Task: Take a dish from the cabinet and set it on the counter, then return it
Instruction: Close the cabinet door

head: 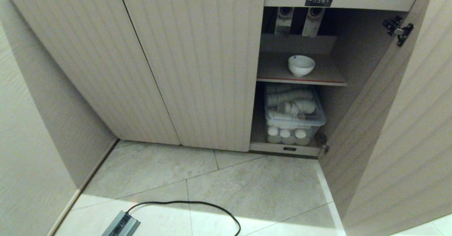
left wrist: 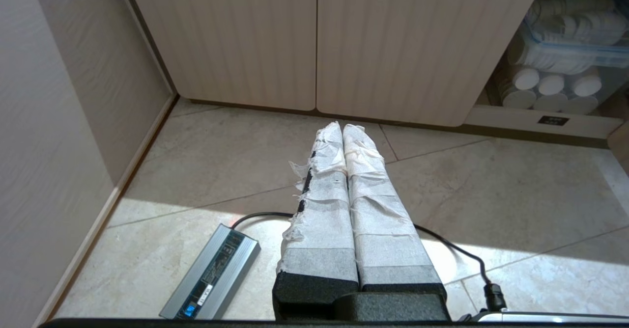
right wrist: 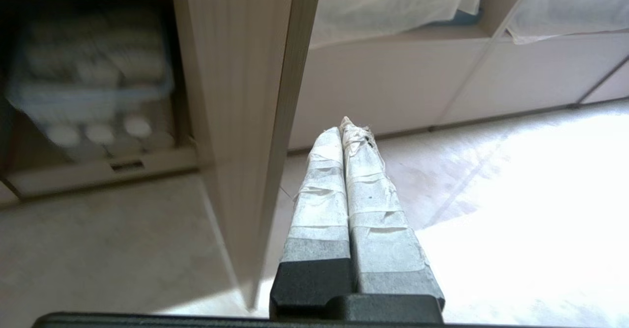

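**Bowl not yet picked**

Right gripper [right wrist: 344, 131] pressed together, empty, just past the open door's edge [right wrist: 290, 122]; bowl [head: 301, 65] beyond on cabinet shelf [head: 332, 77]. Left gripper [left wrist: 342, 134] closed, idle. Fetch, set-down, return all remain.

White dish [head: 301, 65] sits upright on the open cabinet's [head: 197, 63] red-edged shelf.

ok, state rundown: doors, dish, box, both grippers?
Right cabinet door: swung open.
Two left cabinet doors: closed.
Dish: upright on the red-edged shelf, untouched.
Clear box: lidded, on the cabinet floor, paper cups inside.
Left gripper: shut, empty, above the floor.
Right gripper: shut, empty, beside the open door's edge.
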{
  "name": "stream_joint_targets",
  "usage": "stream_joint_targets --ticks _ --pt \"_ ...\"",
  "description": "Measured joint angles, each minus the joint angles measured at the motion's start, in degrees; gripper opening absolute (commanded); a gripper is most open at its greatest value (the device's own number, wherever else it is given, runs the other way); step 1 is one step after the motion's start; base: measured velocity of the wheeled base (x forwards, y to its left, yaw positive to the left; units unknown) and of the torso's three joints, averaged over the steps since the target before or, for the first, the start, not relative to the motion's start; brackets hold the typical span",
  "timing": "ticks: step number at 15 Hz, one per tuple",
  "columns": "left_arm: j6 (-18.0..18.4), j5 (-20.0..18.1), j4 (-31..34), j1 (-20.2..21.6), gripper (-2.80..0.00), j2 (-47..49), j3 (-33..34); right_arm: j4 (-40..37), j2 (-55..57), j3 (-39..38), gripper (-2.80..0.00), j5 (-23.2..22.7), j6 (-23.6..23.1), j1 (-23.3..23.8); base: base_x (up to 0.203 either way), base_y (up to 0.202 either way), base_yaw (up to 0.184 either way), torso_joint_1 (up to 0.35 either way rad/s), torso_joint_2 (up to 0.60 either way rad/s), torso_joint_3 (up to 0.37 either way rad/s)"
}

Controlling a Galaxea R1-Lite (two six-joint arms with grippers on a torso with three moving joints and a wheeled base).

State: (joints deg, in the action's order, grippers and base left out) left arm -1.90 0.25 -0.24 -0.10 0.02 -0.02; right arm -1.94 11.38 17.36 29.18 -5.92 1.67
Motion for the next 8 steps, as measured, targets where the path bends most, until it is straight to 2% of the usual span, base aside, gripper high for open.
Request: stream_joint_targets --ticks 4,8 --pt "0.0 0.0 0.0 0.0 -2.80 0.0 0.0 -3.8 3.1 3.2 -2.80 -0.2 -1.5 1.9 0.000 0.000 0.000 0.000 0.00 0.000" --pt "0.0 0.0 0.0 0.0 -2.80 0.0 0.0 -5.3 8.0 5.7 -2.80 -0.5 0.9 11.0 0.000 0.000 0.000 0.000 0.00 0.000"
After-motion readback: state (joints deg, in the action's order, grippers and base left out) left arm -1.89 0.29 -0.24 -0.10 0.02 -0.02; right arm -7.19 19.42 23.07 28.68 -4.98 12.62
